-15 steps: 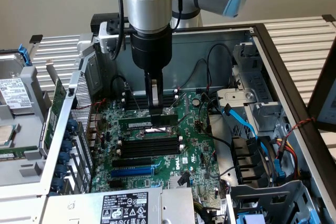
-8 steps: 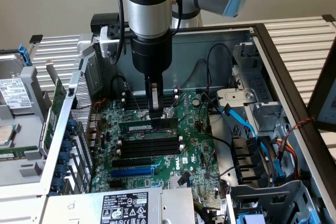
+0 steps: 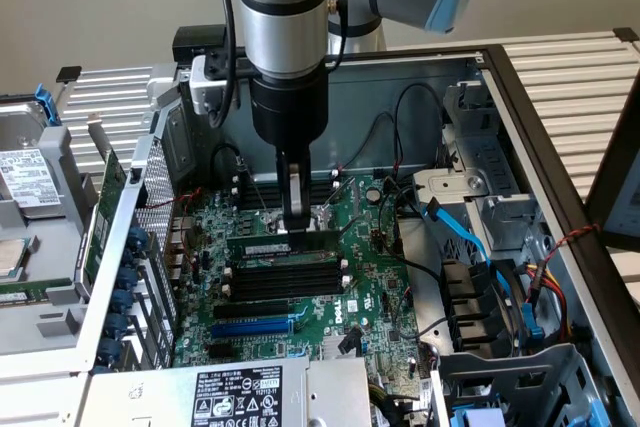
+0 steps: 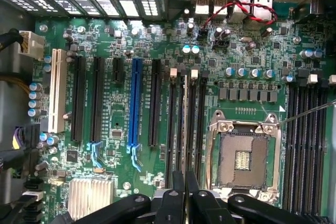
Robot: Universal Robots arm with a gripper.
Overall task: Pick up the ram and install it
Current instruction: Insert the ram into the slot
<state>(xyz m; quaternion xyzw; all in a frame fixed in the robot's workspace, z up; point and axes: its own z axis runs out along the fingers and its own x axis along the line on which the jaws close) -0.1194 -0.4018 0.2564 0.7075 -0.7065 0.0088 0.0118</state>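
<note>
Ram, a long thin green circuit-board stick with black chips: stood on its long edge at the middle of the slot bank beside the bare metal processor socket, clenched from above by the black gripper; could not tell whether seated. Sat inside an open grey metal computer case, laid flat on a white slatted table before a beige wall. Found one green motherboard in that case. Counted four black memory slots on each side of the socket. Saw, in the exterior view, one blue expansion slot at 6 o'clock from the ram, and one white-labelled power supply further along 6 o'clock.
</note>
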